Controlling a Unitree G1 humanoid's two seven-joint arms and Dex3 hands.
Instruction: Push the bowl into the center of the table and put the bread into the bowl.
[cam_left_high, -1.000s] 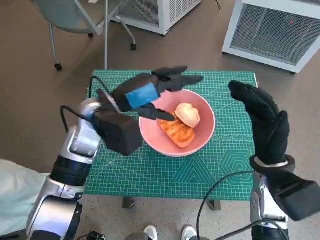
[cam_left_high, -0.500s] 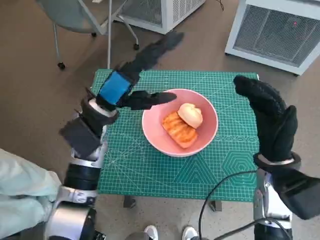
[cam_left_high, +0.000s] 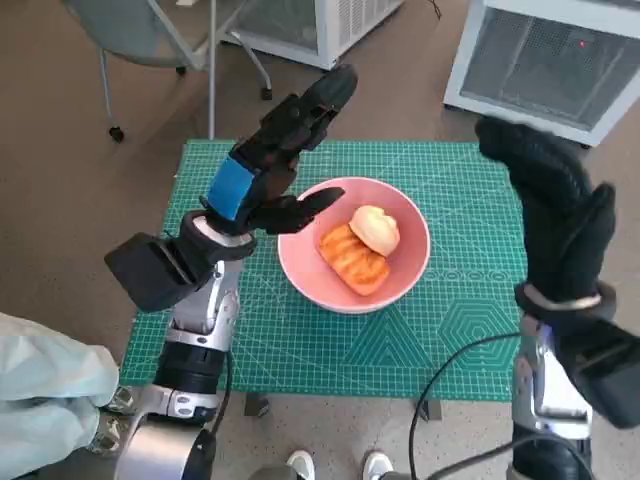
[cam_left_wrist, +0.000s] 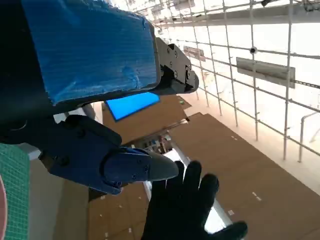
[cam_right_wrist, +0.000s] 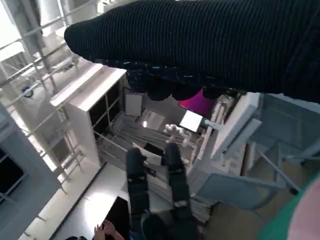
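Head view: pink bowl (cam_left_high: 354, 245) sits abt mid-table on the green mat (cam_left_high: 300, 340), w/ the bread (cam_left_high: 361, 246) already inside, so the task looks done or nearly so.

Left hand (cam_left_high: 268, 165) is raised above the table's far-left part, fingers spread and reaching far-right, holding nothing; the thumb stretches right and, in this view, overlaps the bowl's left rim. It hovers well above it. Right hand (cam_left_high: 548, 205) stands upright past the table's right edge, fingers apart, nothing in it, well apart from the bowl. Left wrist view shows the taped hand, open fingers, the gloved hand (cam_left_wrist: 187, 207) across from it and a bit of the mat and bowl at the left edge; right wrist view shows the glove (cam_right_wrist: 210, 45) and the other arm, and a bit of the bowl.

Risks, as I judge them:
- If the left thumb drops low enough, pulling the arm away could catch the rim and drag or tip the bowl off centre, maybe spilling bread.
- A right-hand sweep inward could shove the bowl left.
- Cable (cam_left_high: 440, 400) near the table's near-right edge could snag an arm.

Orientation: 2 pieces in the bowl. The orange, ridged piece (cam_left_high: 352, 260) lies w/ its long axis running far-left to near-right. The pale round piece (cam_left_high: 374, 229) sits on the far-right of it, touching; no clear long axis.
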